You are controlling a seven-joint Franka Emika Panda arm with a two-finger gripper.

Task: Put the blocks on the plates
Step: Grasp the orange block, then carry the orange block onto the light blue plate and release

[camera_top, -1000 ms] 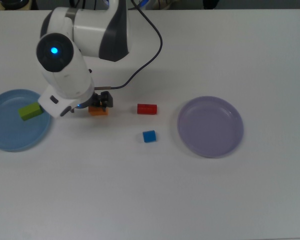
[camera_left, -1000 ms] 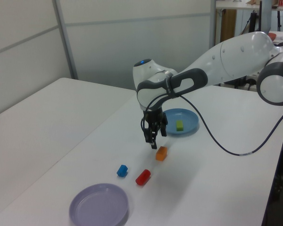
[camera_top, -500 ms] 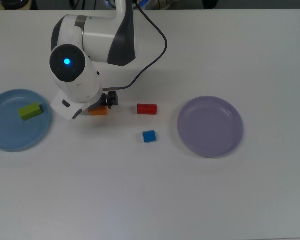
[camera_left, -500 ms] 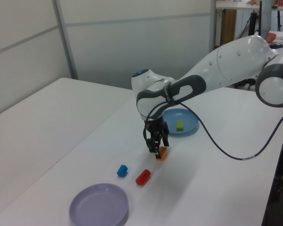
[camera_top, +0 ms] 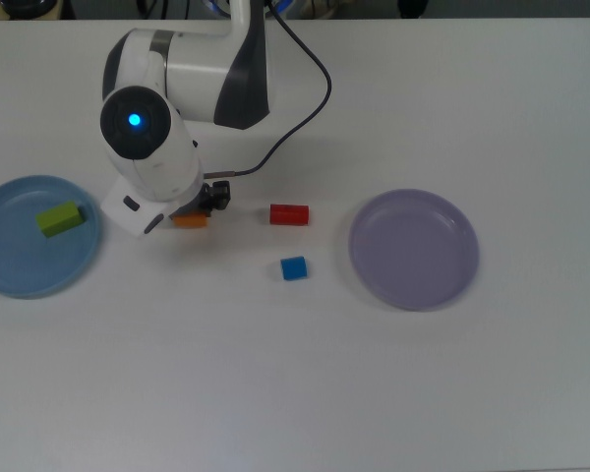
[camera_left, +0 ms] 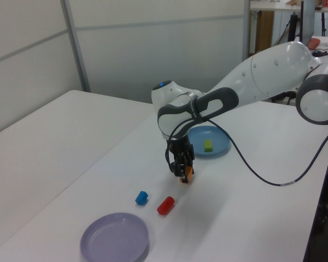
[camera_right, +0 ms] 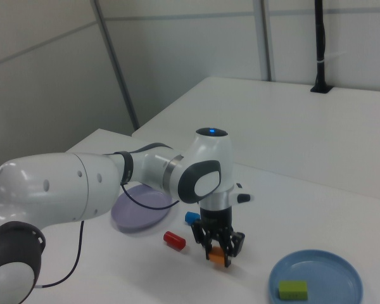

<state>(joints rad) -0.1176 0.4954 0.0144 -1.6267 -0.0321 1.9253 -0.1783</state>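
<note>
My gripper (camera_top: 193,210) is down at the table with its fingers closed on the orange block (camera_top: 190,221); the same gripper (camera_right: 218,251) straddles the orange block (camera_right: 216,256) in the right view. The green block (camera_top: 60,218) lies on the light blue plate (camera_top: 20,265) at the top view's left. The red block (camera_top: 289,214) and the blue cube (camera_top: 293,267) lie on the table between the plates. The lavender plate (camera_top: 414,248) at the top view's right holds nothing.
The arm's white body (camera_top: 152,147) covers the table behind the orange block in the top view, and its black cable (camera_top: 305,98) loops above the red block. The white table (camera_top: 295,393) stretches wide toward the top view's bottom edge.
The gripper moved slightly sideways from above the orange block and came down onto it. The blocks and plates have not moved.
</note>
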